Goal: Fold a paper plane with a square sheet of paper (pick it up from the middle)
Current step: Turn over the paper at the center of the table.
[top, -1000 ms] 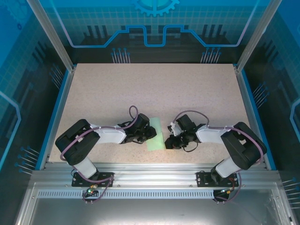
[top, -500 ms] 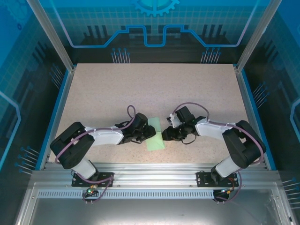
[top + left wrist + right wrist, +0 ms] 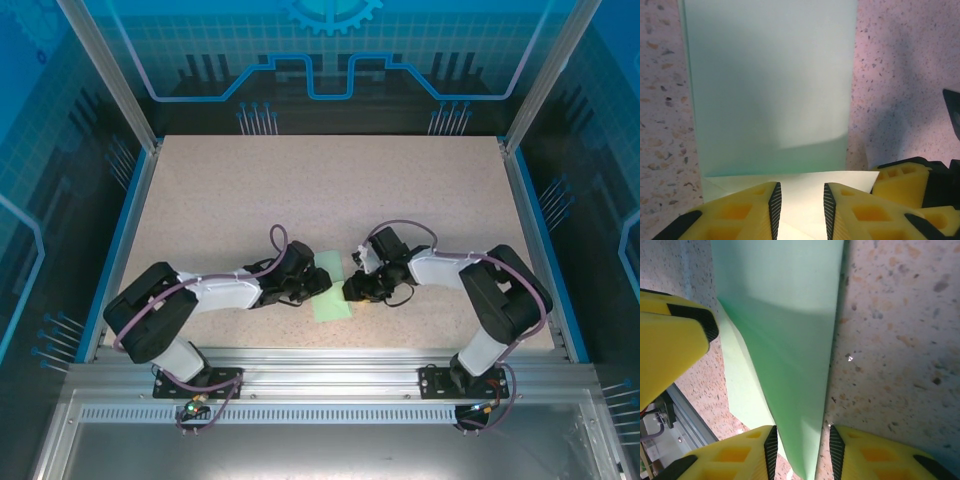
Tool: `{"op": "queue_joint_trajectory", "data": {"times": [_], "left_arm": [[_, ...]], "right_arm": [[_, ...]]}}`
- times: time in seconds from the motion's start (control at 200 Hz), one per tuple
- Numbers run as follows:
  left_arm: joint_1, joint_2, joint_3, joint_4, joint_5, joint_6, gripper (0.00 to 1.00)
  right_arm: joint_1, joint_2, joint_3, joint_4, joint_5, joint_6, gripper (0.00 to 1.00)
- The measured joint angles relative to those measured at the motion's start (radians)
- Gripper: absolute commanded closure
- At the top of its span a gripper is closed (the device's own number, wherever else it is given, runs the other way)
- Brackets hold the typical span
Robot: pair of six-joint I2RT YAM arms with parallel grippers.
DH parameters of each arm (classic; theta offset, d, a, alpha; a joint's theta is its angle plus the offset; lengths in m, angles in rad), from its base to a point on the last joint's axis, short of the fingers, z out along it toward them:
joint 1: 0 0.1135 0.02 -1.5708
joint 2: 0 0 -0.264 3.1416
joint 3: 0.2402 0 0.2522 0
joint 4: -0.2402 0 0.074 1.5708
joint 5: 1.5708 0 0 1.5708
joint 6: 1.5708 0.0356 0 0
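Mint-green paper (image 3: 334, 305), folded over, is lying at the near centre of the table (image 3: 300, 190) as I am bracketing it, left gripper (image 3: 323, 284) at its left edge, right gripper (image 3: 351, 291) at its right, both parted, clamping nothing. Creasing well, I judge, means aligning edges before pressing.

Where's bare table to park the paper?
The far half of the table, up to the back wall, is bare, plus strips beside each blue side rail. Crowded: near centre, left fingers and right fingers flanking the paper.

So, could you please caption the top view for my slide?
Left gripper and right gripper flank folded green paper on the table.
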State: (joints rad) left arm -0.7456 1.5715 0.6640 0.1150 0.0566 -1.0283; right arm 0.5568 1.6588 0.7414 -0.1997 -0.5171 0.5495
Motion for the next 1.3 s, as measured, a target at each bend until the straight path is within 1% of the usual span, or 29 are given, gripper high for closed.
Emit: {"op": "queue_joint_trajectory", "data": {"times": [0.325, 0.515, 0.625, 0.67, 0.745, 0.835, 0.95, 1.05, 1.155, 1.22, 1.3], "left_arm": [[0.0, 0.029, 0.0, -0.019, -0.001, 0.0, 0.68], [0.0, 0.029, 0.0, -0.022, -0.008, 0.0, 0.68], [0.0, 0.029, 0.0, -0.022, -0.008, -0.001, 0.68], [0.0, 0.027, 0.0, -0.024, -0.008, 0.0, 0.68], [0.0, 0.019, 0.0, -0.028, -0.011, -0.001, 0.68], [0.0, -0.015, -0.011, -0.029, -0.018, -0.001, 0.67], [0.0, -0.098, -0.038, -0.043, -0.038, -0.002, 0.63], [0.0, -0.208, -0.062, -0.074, -0.076, -0.002, 0.59], [0.0, -0.331, -0.092, -0.125, -0.129, 0.0, 0.53], [0.0, -0.41, -0.114, -0.167, -0.167, 0.0, 0.5], [0.007, -0.504, -0.146, -0.216, -0.21, -0.001, 0.48]], "right_arm": [[0.008, 0.013, 0.003, 0.018, -0.019, 0.001, 0.68], [0.008, 0.011, 0.003, 0.028, -0.032, 0.011, 0.77], [0.008, 0.01, 0.003, 0.041, -0.045, 0.016, 0.8], [0.008, 0.01, 0.003, 0.044, -0.045, 0.021, 0.83], [0.008, 0.008, 0.003, 0.043, -0.046, 0.026, 0.9], [0.008, -0.005, 0.003, 0.041, -0.044, 0.024, 0.94], [0.008, -0.055, 0.005, -0.001, -0.027, 0.016, 0.99], [0.008, -0.127, 0.029, -0.089, 0.035, -0.002, 0.99], [0.014, -0.224, 0.091, -0.214, 0.151, -0.024, 0.99], [0.035, -0.275, 0.163, -0.323, 0.28, -0.035, 0.99], [0.097, -0.307, 0.285, -0.476, 0.498, -0.032, 0.98]]}}
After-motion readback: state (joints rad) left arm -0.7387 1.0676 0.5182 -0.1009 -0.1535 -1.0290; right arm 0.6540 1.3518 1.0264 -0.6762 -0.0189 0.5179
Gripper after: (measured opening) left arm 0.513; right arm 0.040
